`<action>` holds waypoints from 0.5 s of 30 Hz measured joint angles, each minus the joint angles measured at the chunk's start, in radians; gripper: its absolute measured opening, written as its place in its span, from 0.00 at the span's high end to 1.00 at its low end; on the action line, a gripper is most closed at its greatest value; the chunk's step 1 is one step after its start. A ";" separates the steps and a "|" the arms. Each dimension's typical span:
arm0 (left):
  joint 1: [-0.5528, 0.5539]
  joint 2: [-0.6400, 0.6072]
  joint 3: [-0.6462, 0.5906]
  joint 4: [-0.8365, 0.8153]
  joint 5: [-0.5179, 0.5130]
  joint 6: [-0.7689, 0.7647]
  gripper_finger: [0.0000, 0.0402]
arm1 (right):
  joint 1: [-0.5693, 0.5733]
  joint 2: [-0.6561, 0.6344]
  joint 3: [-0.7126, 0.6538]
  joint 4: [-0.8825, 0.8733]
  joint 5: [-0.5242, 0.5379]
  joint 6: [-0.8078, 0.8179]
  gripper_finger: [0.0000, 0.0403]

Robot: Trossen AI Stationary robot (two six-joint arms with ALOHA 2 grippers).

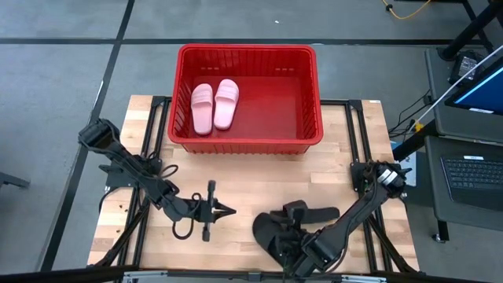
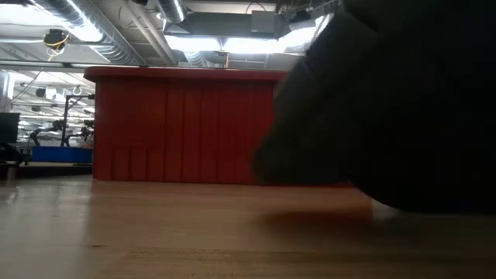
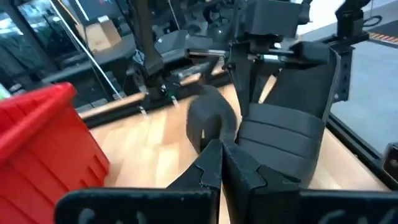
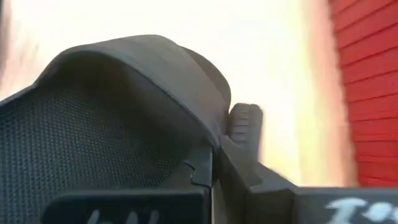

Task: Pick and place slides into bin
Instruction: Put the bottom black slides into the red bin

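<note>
Two pale pink slides (image 1: 203, 108) (image 1: 226, 103) lie side by side on the floor of the red bin (image 1: 245, 145), in its left half. Two black slides are over the table's near side. My right gripper (image 1: 287, 237) is shut on the nearer black slide (image 1: 269, 234), which stands steeply tilted in the left wrist view (image 3: 286, 124). The other black slide (image 1: 314, 212) is held up off the table with it. My left gripper (image 1: 229, 211) is shut and empty, well above the table to the left of the black slides. My right gripper pinches the nearer black slide at the edge of its broad strap (image 4: 214, 134). One finger is on the footbed side under the strap and one is outside. The slide is tipped up steeply (image 3: 311, 81).
The bin's right half (image 1: 283, 110) holds nothing. In the low view the bin (image 2: 178, 124) stands at the table's far side, and a large dark shape (image 2: 387, 116) fills the right. Bare wood (image 1: 259, 177) lies between bin and grippers.
</note>
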 joint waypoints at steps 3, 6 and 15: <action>0.000 -0.021 0.016 -0.001 -0.050 0.046 0.99 | -0.008 0.000 0.053 -0.086 0.032 0.000 0.97; 0.000 -0.054 0.031 -0.003 -0.093 0.109 1.00 | -0.016 0.000 0.111 -0.167 0.065 -0.002 0.97; 0.001 -0.208 0.033 -0.094 -0.128 0.274 0.99 | -0.075 0.000 0.322 -0.420 0.180 -0.030 0.97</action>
